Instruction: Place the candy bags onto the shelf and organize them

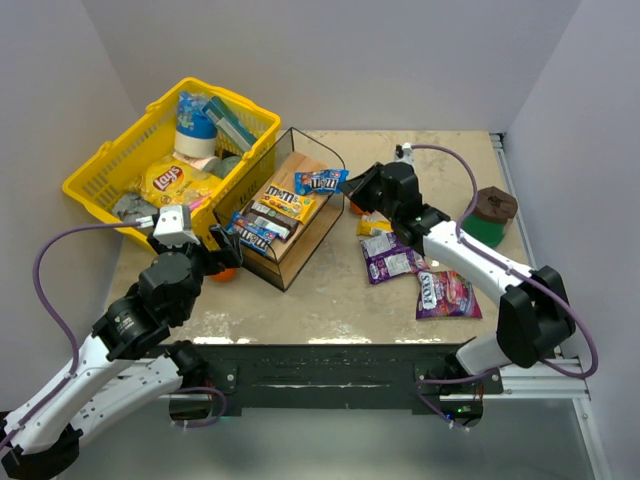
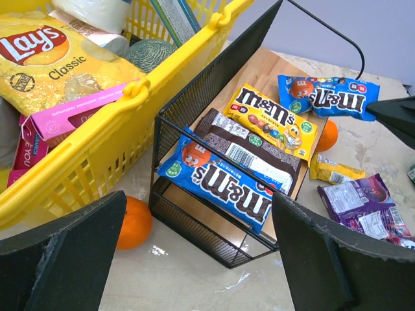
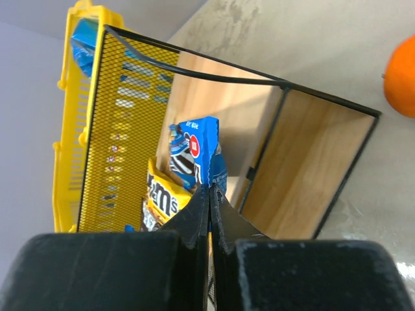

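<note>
From above, your right fingers (image 1: 352,186) are pinching a blue candy bag (image 1: 322,181) by one end, holding it over the far right edge of the shelf (image 1: 310,235); it is not yet laid down. Three bags lie in a row on the slanted board. Your left fingers (image 1: 225,245) are spread and hold nothing, near the shelf's left front corner beside the yellow basket (image 1: 100,170). Three loose bags wait on the tabletop (image 1: 330,300) to the right of the shelf: a yellow bag (image 1: 372,224), a purple bag (image 1: 390,257) and a pink bag (image 1: 447,295).

In the left wrist view, the row reads blue, brown, yellow from the front, each overlapping the next. The held bag hangs just past the yellow one, and an orange (image 2: 133,223) sits by the shelf's front corner.

In the right wrist view, your fingers are pressed together on the bag's edge, and the bag stands upright with bare wood behind it.

You look to be mid-placement of the fourth bag. The next move calls for lowering it, tilting it flat onto the bare board behind the yellow M&M's, and only then letting go. The loose bags on the tabletop come after.
</note>
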Robot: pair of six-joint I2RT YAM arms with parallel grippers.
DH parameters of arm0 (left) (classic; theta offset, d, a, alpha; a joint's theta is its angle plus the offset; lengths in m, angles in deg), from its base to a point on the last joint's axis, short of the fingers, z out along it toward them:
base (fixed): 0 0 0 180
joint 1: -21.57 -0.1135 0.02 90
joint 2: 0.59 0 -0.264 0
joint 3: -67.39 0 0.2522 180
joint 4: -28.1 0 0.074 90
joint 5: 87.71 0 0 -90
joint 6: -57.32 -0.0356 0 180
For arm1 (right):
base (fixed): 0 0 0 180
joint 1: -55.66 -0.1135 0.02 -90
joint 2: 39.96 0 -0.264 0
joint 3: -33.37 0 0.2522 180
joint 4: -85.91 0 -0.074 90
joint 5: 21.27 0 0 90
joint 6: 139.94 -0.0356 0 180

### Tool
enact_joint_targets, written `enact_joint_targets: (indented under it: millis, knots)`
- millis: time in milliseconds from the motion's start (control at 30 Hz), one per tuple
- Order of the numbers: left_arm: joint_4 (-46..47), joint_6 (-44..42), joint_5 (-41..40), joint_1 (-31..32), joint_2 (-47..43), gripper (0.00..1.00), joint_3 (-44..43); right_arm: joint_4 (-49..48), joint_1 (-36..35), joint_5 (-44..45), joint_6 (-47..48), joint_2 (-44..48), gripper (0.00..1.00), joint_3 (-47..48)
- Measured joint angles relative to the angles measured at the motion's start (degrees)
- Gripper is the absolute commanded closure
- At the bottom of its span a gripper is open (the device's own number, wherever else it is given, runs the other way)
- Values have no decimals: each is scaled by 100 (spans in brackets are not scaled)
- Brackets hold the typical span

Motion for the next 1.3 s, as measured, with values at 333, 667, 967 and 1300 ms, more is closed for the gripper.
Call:
enact_joint_targets:
  millis: [333, 667, 967, 1300]
  knots:
    - [-2, 42, 0, 0, 0, 0, 0, -295, -20, 232, -682, 107, 100, -522]
    - [-26, 44, -2, 0, -4, 1, 0, -704, -203, 391, -1451, -153, 100, -807]
    - [-39, 83, -4, 0, -13, 0, 0, -896, -487, 560, -1784, -407, 100, -680]
    - [-42, 85, -9, 0, -50, 1, 0, -914, -647, 861, -1998, -557, 91, -398]
